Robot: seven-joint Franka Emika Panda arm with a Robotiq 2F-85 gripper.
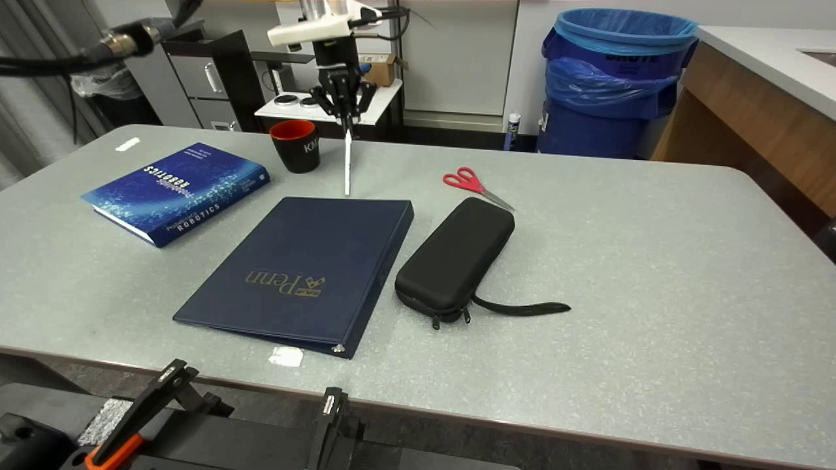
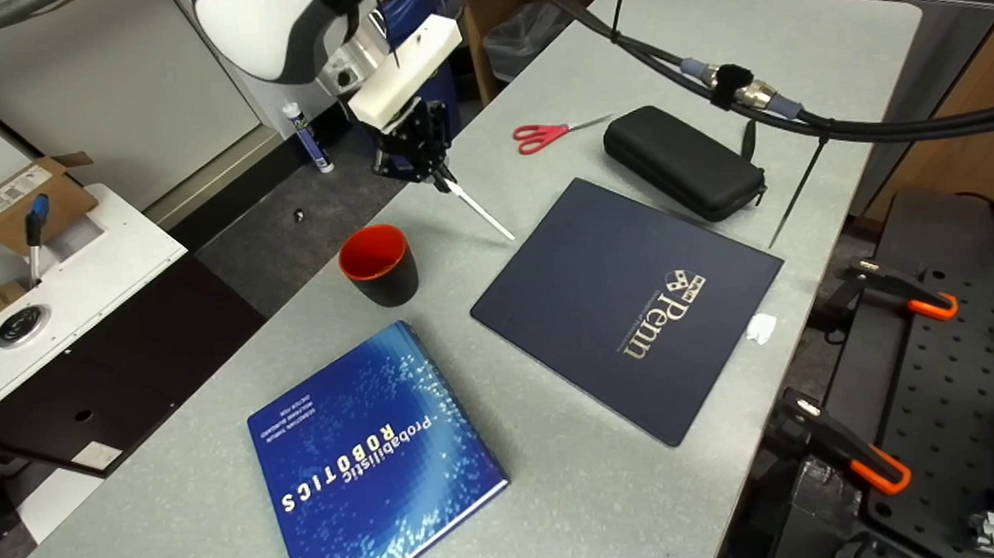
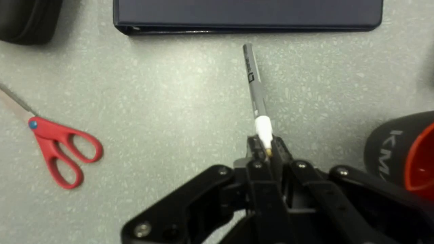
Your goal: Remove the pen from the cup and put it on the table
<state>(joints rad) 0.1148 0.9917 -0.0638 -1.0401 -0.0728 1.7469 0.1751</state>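
The pen [image 3: 256, 88] is out of the cup [image 1: 295, 150], held in the pincer [image 3: 267, 148], which is pressed together on its white end. The grey shaft slants down from the pincer over the table [image 1: 653, 294]; whether its free end touches it I cannot tell. Just past that end, ahead of the pincer in the wrist view, lies the binder [image 2: 582, 283]. The cup stands upright near the pincer, to its right in that view. To the pincer's left lie the scissors [image 3: 47, 132], handles toward it, and farther out on that side lies the case [image 1: 457, 258]. On the cup's side, farther off, lies the book [image 2: 378, 447], cover up. Beyond the table's edge, well apart from the pincer, stands the bin [image 1: 591, 124].
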